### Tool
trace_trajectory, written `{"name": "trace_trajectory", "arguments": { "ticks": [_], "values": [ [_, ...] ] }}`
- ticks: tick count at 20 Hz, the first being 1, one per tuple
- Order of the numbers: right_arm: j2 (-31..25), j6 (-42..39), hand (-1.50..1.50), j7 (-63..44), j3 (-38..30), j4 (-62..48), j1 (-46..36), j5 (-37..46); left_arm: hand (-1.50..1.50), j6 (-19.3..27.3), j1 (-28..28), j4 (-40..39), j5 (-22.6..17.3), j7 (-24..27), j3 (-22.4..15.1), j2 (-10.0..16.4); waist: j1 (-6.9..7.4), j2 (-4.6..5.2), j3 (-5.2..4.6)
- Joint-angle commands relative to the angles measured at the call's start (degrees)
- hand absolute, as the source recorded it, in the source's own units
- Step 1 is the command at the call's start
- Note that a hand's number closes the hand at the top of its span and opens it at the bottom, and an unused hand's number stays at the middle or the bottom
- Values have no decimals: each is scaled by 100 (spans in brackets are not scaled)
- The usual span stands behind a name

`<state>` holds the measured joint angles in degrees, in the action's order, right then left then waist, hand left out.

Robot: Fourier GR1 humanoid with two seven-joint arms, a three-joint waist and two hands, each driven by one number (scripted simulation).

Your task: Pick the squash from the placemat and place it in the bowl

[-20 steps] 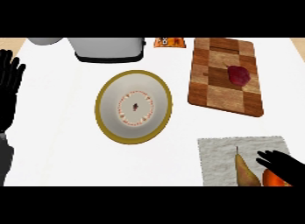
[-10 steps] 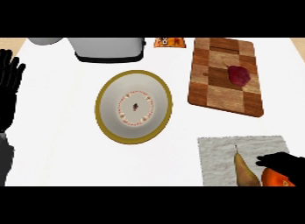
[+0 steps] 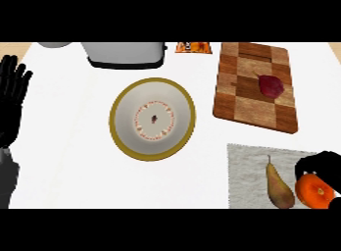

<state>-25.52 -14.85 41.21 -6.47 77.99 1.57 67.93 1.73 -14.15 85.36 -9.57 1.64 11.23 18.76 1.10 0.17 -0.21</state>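
A grey placemat [image 3: 249,164] lies at the lower right. On it sit a round orange squash [image 3: 315,192] and, just left of it, a brown pear-shaped fruit [image 3: 279,186] with a thin stem. My right hand [image 3: 331,166] comes in from the lower right, its fingers curled over the top and far side of the squash; part of the squash is hidden under them. The bowl [image 3: 153,117], white with a gold rim, stands in the middle, well left of the placemat. My left hand [image 3: 6,105] rests open at the left edge, fingers up.
A wooden cutting board [image 3: 242,93] with a dark red vegetable [image 3: 272,86] lies at the back right, just beyond the placemat. A grey toaster [image 3: 124,54] and an orange packet [image 3: 193,47] stand along the back edge.
My right hand's fingers have curled down round the orange squash; before, they lay straighter beside it. The placemat has shifted toward the back with the things on it; the left hand and the other things have kept still.
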Motion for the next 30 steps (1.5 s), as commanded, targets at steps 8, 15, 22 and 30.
{"name": "trace_trajectory", "arguments": {
  "ticks": [8, 15, 22, 30],
  "values": [
    [-731, -173, 150, -147, -325, -2840, -3349, 428, 0, -69, -577, 9, 86, -99, -427, -220, 724, 244, 67],
    [-946, 703, 150, 168, -741, -4145, -4580, 366, 0, -4, -502, 8, 64, -220, -325, -191, 474, 154, 52],
    [-1212, 91, 150, 1316, -1208, -5048, -5824, -302, 0, 49, -421, -110, 180, -4, -279, -190, 344, 114, 38],
    [-1103, -736, 150, 2002, -1400, -5437, -6649, -971, 0, -80, -339, -205, 14, -67, -28, -19, 106, 37, 25]
  ]
}}
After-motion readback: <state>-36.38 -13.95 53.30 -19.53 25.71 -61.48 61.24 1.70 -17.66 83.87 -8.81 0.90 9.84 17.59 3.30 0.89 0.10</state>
